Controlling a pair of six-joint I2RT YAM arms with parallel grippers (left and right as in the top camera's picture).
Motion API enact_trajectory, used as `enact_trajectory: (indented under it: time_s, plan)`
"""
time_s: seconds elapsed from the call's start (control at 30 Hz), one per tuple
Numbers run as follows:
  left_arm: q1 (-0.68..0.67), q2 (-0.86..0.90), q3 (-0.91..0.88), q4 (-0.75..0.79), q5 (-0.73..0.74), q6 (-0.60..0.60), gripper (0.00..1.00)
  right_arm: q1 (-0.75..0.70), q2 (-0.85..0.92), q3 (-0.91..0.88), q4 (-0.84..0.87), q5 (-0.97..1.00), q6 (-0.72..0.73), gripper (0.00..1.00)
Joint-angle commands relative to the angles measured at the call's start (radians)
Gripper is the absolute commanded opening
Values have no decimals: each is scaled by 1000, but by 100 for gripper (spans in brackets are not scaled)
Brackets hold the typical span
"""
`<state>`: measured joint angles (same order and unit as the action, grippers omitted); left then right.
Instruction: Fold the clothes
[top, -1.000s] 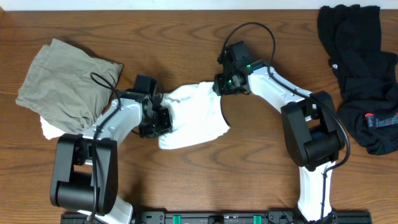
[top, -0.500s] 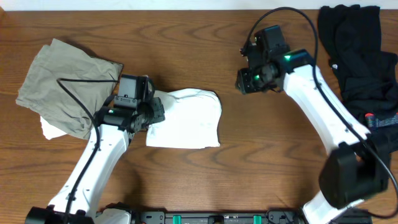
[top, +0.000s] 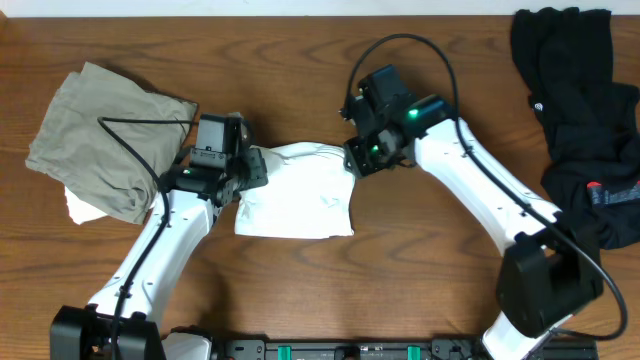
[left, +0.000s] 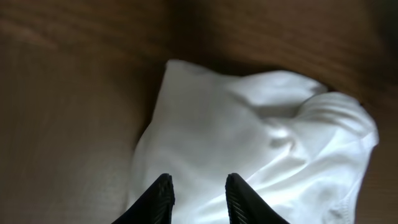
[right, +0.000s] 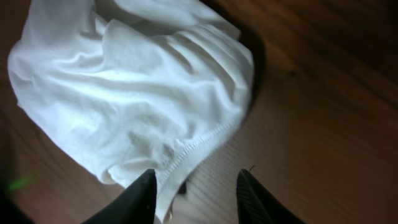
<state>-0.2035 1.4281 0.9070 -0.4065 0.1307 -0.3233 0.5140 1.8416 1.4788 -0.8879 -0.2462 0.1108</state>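
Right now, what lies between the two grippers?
The white T-shirt fills the stretch from left gripper to right gripper; the overhead view shows it.

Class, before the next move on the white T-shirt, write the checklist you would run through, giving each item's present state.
1. Left gripper open, holding nothing: ok.
2. Right gripper open, holding nothing: ok.
3. White T-shirt lying flat: not ok, bunched at the edge by the right gripper.
4. Olive garment and black garment apart from it: ok.
5. Layers beneath aligned: cannot tell.
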Motion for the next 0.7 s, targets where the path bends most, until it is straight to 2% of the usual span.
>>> enact_trajectory:
  time_s: [0.0,0.13,0.2,0.37,0.57,0.67]
  plan:
    - [-21,42,-5,34,-1,57,31,24,41,-10,10,3,-7,33]
    - [-23,131,-5,93,-1,89,31,44,87,-11,-8,-58,16,11]
    - [-23,179,-5,135,-1,134,31,58,110,-11,-14,-104,16,10]
    - [-21,260,-5,166,-10,147,31,96,147,-12,-21,-120,31,11]
    - [-21,358,-5,68,-12,146,29,117,190,-12,-7,-97,42,12]
    - [-21,365,-5,-10,-12,109,22,117,221,-12,-5,-48,53,12]
